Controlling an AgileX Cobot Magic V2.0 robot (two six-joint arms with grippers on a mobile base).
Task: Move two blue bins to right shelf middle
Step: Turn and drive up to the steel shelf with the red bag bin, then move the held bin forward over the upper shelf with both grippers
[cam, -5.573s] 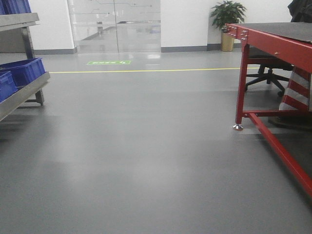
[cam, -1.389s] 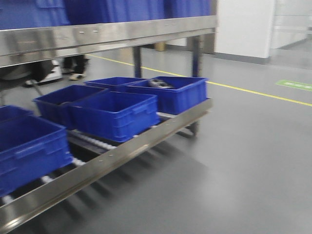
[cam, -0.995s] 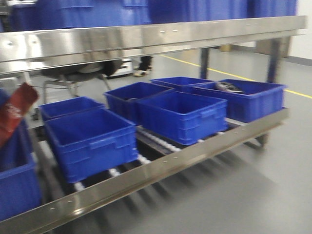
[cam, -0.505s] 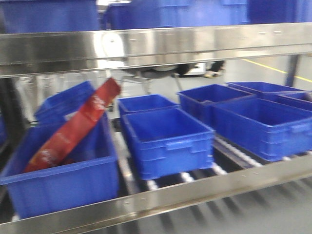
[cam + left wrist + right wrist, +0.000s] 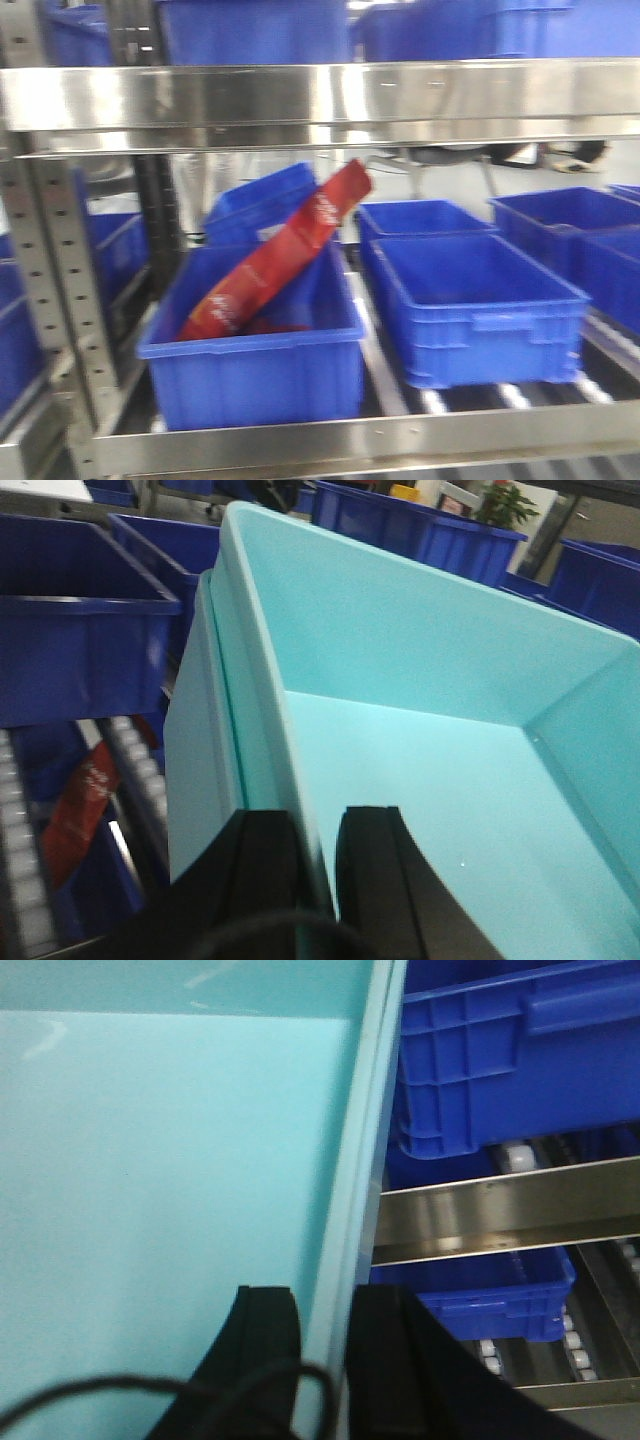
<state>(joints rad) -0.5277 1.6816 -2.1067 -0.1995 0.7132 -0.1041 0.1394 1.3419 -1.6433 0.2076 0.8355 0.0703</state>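
A pale turquoise-blue bin [image 5: 430, 740] fills both wrist views, and a second rim line along its left wall suggests two nested bins. My left gripper [image 5: 318, 825] is shut on that left wall, one finger inside and one outside. My right gripper [image 5: 325, 1300] is shut on the bin's [image 5: 160, 1160] right wall in the same way. The right shelf [image 5: 330, 95], with its shiny steel rail and grey punched upright [image 5: 45, 270], fills the front view close ahead. Neither gripper shows in the front view.
Dark blue bins stand on the shelf's roller level: one [image 5: 255, 365] holds a slanting red packet [image 5: 280, 255], another [image 5: 475, 310] sits to its right. More dark blue bins [image 5: 260, 30] stand on the level above. A steel rail [image 5: 510, 1215] passes right of the carried bin.
The front view swung from open floor with a red frame to the steel rack, then slid left along it. The bin with the red packet has moved towards the centre.
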